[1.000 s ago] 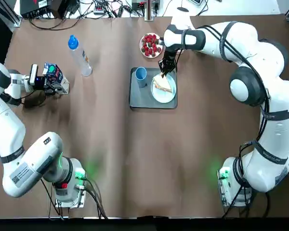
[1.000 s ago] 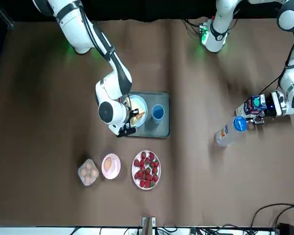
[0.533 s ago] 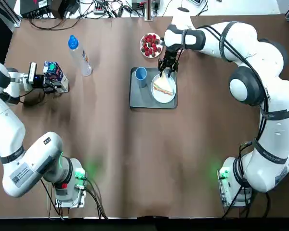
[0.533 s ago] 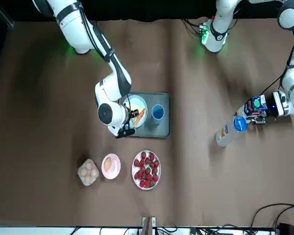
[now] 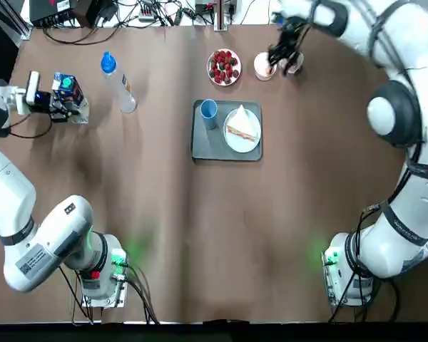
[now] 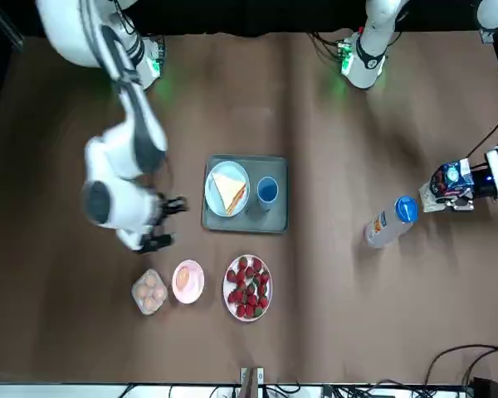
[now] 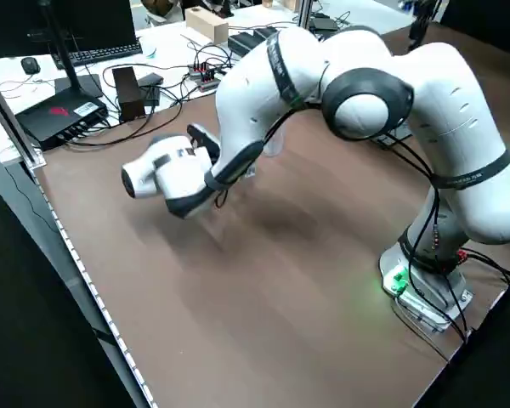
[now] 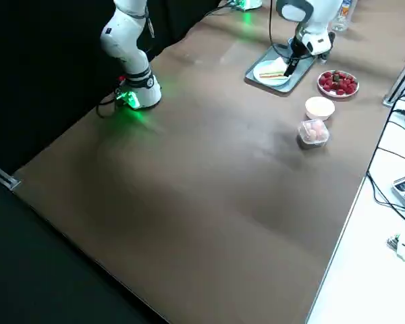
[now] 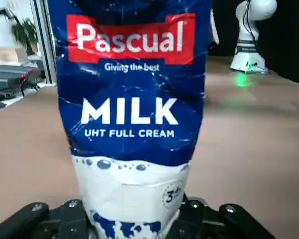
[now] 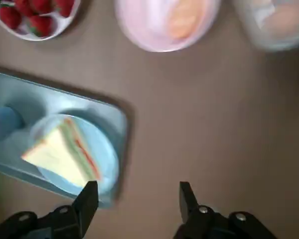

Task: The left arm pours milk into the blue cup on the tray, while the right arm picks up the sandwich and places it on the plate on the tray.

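Observation:
The sandwich (image 5: 242, 128) lies on the white plate (image 5: 237, 144) on the grey tray (image 5: 207, 146), with the blue cup (image 5: 209, 110) beside it on the tray. My right gripper (image 5: 282, 53) hangs open and empty over the far table, above the small dishes and away from the tray. In its wrist view the right gripper (image 10: 137, 199) stands beyond the tray's (image 10: 114, 119) edge, with the sandwich (image 10: 65, 154) off to one side. At the far left my left gripper (image 5: 57, 100) is shut on the upright milk (image 5: 68, 85), whose printed face (image 9: 134, 114) fills the left wrist view.
A clear bottle with a blue cap (image 5: 118, 82) stands between the milk and the tray. A dish of strawberries (image 5: 224, 65), a pink bowl (image 6: 187, 280) and a clear tub of eggs (image 6: 149, 290) sit behind the tray. Cables run along the far edge.
The right gripper let go of the sandwich on the plate, opened and pulled away toward the far right over the small dishes. The left gripper carried the milk a little farther left and back.

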{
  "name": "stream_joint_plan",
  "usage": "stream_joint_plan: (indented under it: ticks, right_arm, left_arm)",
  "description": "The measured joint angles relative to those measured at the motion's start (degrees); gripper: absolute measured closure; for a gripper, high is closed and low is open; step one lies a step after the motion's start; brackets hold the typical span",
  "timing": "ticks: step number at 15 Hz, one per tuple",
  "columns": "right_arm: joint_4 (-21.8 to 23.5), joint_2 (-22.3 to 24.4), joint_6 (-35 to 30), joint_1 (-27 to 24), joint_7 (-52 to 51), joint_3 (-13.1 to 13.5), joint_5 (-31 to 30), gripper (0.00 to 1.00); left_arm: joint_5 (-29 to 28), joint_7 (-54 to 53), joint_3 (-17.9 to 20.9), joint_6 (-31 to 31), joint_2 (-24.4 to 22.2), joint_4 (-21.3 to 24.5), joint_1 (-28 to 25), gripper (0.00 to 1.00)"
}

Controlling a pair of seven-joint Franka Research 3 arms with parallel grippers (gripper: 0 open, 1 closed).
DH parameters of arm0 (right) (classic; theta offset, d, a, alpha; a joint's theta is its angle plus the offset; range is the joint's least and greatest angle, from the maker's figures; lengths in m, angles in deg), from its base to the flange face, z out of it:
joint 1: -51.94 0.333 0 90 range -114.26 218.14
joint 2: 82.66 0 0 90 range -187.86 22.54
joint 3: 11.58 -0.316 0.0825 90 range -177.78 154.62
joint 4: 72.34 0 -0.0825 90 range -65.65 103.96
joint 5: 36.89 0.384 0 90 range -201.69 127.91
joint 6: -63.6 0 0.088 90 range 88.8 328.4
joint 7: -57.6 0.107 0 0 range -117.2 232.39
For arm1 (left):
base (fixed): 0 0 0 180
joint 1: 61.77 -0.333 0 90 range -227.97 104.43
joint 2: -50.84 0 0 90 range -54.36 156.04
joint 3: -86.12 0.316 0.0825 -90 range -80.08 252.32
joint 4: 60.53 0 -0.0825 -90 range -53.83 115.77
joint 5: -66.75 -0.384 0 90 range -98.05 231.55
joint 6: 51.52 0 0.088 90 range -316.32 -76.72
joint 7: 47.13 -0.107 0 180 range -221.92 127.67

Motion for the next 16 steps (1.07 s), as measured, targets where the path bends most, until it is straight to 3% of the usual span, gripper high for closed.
stream_joint_plan:
  ticks: [2,5,7,9,13,16]
  right_arm:
    - [-0.8,4.4,-3.8,-3.9,-1.7,0.2,-2.0,0.26]
    - [-1.2,10.8,-6.8,-8.6,-2.1,0.3,-2.9,0.18]
    - [-1.2,14.4,-9.1,-11.2,-2.2,0.4,-3.6,0.07]
    - [-1.2,17.6,-11.9,-13.3,-2.3,0.4,-3.8,0.04]
    - [-1.2,23.5,-13.0,-15.3,-2.3,0.4,-6.5,0.00]
    - [-1.0,26.5,-13.3,-16.2,-2.3,0.3,-7.7,0.00]
  left_arm:
    - [-1.1,3.2,-0.1,0.1,-2.7,-1.1,0.4,0.48]
    - [-3.2,8.3,-0.4,0.4,-8.0,-1.9,2.1,0.47]
    - [-5.3,12.8,-0.9,0.5,-12.5,-2.1,3.8,0.48]
    - [-7.8,17.7,-1.6,0.8,-17.6,-2.0,6.1,0.48]
    - [-11.5,29.8,-2.4,1.1,-27.4,-1.0,13.3,0.48]
    - [-13.7,39.8,-2.5,0.6,-31.5,0.0,19.8,0.49]
